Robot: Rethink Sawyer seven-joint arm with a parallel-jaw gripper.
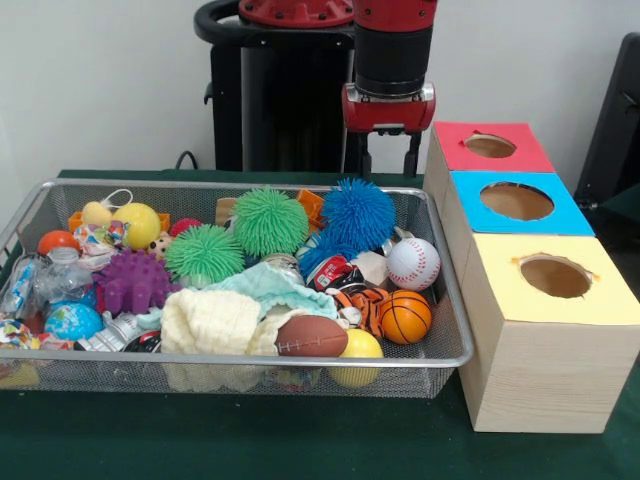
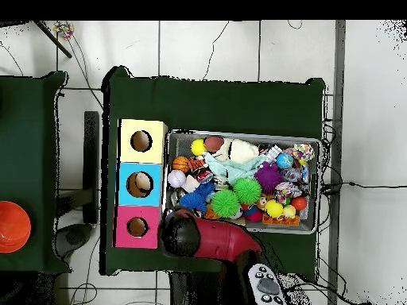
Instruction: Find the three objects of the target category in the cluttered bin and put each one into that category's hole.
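Target category unclear; candidates such as baseball (image 1: 413,263), basketball (image 1: 405,316) and football (image 1: 311,337) lying near right in wire bin (image 1: 455,345). Something pale visible in blue hole (image 2: 142,184), so perhaps one delivered. Gripper (image 1: 386,156) hovering behind bin, parted, empty. Green tablecloth (image 1: 300,440), tiled floor (image 2: 207,48) beyond.

Wire-mesh metal bin (image 1: 20,225) on green cloth, heaped with toys: white baseball (image 1: 413,263), orange mini basketball (image 1: 405,316) and brown mini football (image 1: 312,337) all sit at the end nearest the boxes. Three wooden boxes just beside that end, each with a round top hole: red-topped box (image 1: 485,160), blue-topped box (image 1: 490,225), yellow-topped box (image 1: 540,310). Overhead view shows a pale object inside the blue box's hole (image 2: 142,184).
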